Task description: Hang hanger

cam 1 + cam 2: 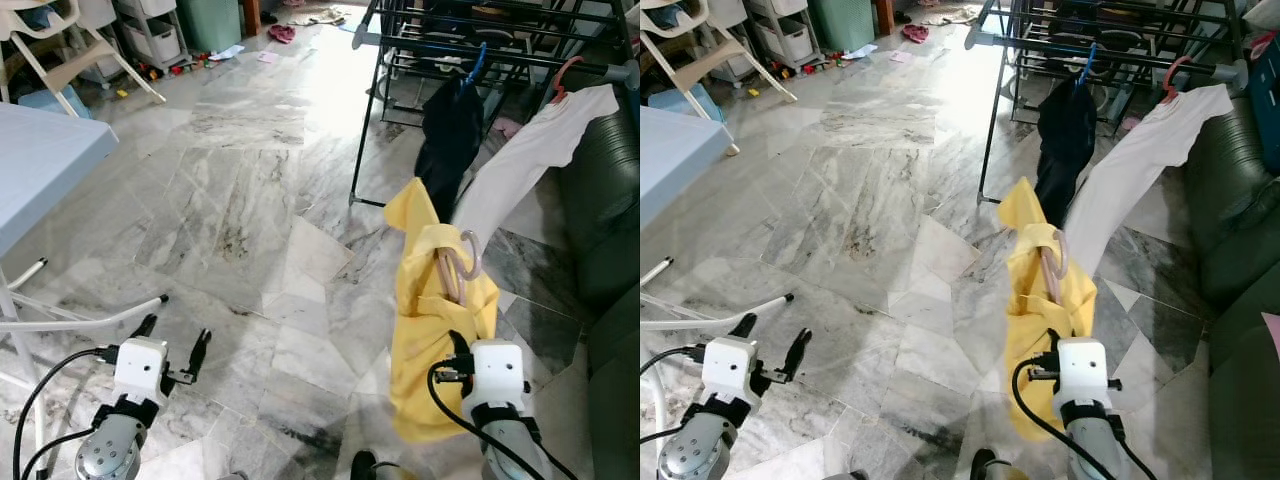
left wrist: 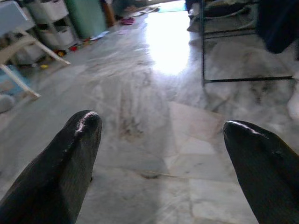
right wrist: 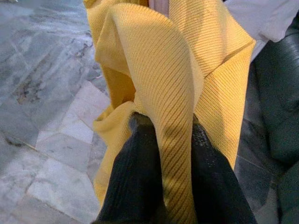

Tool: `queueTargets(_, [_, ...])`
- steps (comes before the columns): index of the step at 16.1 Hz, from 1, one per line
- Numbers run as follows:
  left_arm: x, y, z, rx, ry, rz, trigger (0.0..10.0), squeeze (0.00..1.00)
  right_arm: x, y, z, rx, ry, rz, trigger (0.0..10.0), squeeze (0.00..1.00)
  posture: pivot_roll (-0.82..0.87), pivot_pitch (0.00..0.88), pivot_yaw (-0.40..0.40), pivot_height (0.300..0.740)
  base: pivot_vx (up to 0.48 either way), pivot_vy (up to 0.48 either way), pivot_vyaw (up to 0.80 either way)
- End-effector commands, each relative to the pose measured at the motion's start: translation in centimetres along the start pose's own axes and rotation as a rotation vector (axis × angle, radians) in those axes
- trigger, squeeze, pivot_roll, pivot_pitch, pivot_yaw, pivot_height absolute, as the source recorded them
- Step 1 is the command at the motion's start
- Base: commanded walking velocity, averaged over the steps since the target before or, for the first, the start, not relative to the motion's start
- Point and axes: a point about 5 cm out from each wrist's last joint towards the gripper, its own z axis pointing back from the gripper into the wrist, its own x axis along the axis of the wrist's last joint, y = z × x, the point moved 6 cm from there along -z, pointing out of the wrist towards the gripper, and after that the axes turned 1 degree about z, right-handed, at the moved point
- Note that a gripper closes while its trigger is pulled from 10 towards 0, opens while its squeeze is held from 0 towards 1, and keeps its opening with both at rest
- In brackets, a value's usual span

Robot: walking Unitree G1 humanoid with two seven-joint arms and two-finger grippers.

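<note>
A yellow garment on a pale pink hanger is held up at the lower right. My right gripper is shut on the yellow cloth, its black fingers pinching a fold. The hanger's hook pokes out of the collar. A black drying rack stands at the far right, with a dark garment on a blue hanger and a white garment on a red hanger. My left gripper is open low at the left over bare floor, its fingertips wide apart.
A grey marble floor spreads ahead. A light blue table stands at the left, with white tubing below it. A dark green sofa runs along the right. White chairs, storage drawers and scattered items sit at the far left.
</note>
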Motion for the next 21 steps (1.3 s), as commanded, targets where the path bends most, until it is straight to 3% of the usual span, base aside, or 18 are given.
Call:
queueTargets(1, [-0.6, -0.7, -0.3, 0.003, 0.019, -0.014, 10.0, 0.0, 1.3, 0.1, 0.0, 0.001, -0.03, 0.013, 10.0, 0.0, -0.05, 0.126, -0.01, 0.74, 0.0, 0.0, 0.0])
queueTargets(5, [-1.5, -4.0, -1.3, -0.073, 0.049, -0.027, 10.0, 0.0, 0.1, -0.2, 0.8, 0.012, 0.016, 0.048, 10.0, 0.0, -0.07, 0.049, -0.02, 0.74, 0.0, 0.0, 0.0])
queueTargets(7, [-0.2, -4.8, -3.1, -0.122, 0.02, -0.039, 10.0, 0.0, 0.6, 0.9, 0.0, 0.021, 0.011, 0.052, 10.0, 0.0, -0.01, 0.0, -0.042, 0.74, 0.0, 0.0, 0.0])
queueTargets(10, [4.1, -4.2, -6.0, -0.13, -0.095, -0.089, 10.0, 0.0, 1.0, 2.0, -2.9, 0.013, -0.004, 0.055, 10.0, 0.0, 0.06, 0.0, -0.05, 0.74, 0.0, 0.0, 0.0])
queueTargets(11, [4.6, -2.9, -7.0, -0.033, -0.083, -0.055, 10.0, 0.0, 0.7, 1.8, -3.9, 0.002, -0.006, 0.071, 10.0, 0.0, 0.04, 0.0, -0.03, 0.74, 0.0, 0.0, 0.0])
queueTargets(13, [4.8, -2.7, -7.5, -0.006, -0.081, -0.036, 10.0, 0.0, 0.5, 0.7, -4.0, -0.039, -0.006, 0.083, 10.0, 0.0, 0.03, 0.0, -0.026, 0.74, 0.0, 0.0, 0.0])
queueTargets(15, [4.5, -3.7, -7.2, -0.023, -0.077, -0.05, 10.0, 0.0, -1.0, -0.7, -3.4, -0.086, 0.036, 0.074, 10.0, 0.0, 0.02, 0.0, -0.023, 0.74, 0.0, 0.0, 0.0])
queueTargets(18, [4.0, -3.2, -6.6, 0.01, -0.057, -0.038, 10.0, 0.0, -1.6, -0.7, -3.0, -0.067, 0.04, 0.061, 10.0, 0.0, 0.0, 0.035, -0.004, 0.74, 0.0, 0.0, 0.0])
queueTargets(21, [4.1, -2.5, -6.5, 0.064, -0.057, -0.023, 10.0, 0.0, -1.1, -0.4, -3.0, -0.019, 0.013, 0.107, 10.0, 0.0, -0.02, 0.072, -0.004, 0.74, 0.0, 0.0, 0.0])
